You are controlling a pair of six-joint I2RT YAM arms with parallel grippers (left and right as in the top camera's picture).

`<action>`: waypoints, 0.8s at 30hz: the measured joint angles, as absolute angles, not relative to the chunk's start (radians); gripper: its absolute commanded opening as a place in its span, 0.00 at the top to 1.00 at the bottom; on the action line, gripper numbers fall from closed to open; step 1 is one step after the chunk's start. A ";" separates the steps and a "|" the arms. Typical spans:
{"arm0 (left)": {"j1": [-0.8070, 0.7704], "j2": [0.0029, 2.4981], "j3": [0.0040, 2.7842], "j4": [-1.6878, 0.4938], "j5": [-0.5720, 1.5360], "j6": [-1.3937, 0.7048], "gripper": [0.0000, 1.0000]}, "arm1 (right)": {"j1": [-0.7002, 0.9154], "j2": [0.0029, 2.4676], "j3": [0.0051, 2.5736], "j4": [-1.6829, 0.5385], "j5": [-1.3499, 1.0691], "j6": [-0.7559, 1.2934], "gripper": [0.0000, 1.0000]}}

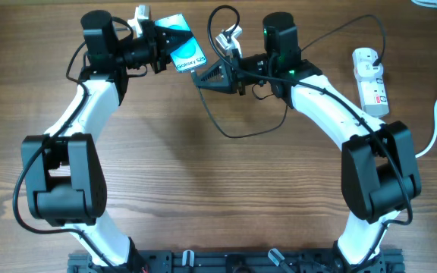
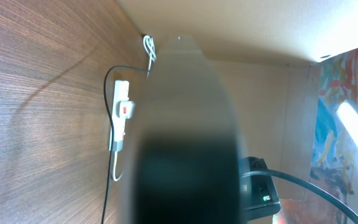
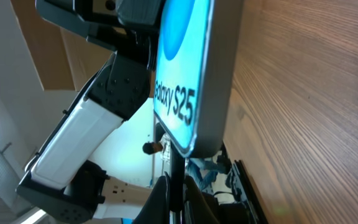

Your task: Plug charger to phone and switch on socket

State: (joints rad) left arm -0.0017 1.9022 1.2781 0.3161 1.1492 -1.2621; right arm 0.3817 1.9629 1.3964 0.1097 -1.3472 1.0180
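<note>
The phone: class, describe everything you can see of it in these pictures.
The phone is a slim rectangle with a teal-blue face, white border and "Galaxy S25" lettering at one end. It is held up in the air, tilted, clamped by the left tool. The black plug of the charger, in the right tool, meets its lettered end.

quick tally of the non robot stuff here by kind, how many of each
phone: 1
charger cable: 1
power strip: 1
total: 3
</note>
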 measured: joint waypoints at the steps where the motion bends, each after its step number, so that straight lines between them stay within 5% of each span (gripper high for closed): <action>1: -0.002 1.902 1.278 0.316 1.150 -1.262 0.96 | 0.382 1.963 1.396 0.110 -1.348 1.018 0.96; 24: -0.002 1.902 1.278 0.316 1.153 -1.239 0.96 | 0.382 1.963 1.396 0.110 -1.341 1.021 0.96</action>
State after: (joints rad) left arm -0.0017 1.9018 1.2781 0.3161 1.1530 -1.2392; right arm 0.3817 1.9629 1.3964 0.1101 -1.3415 1.0210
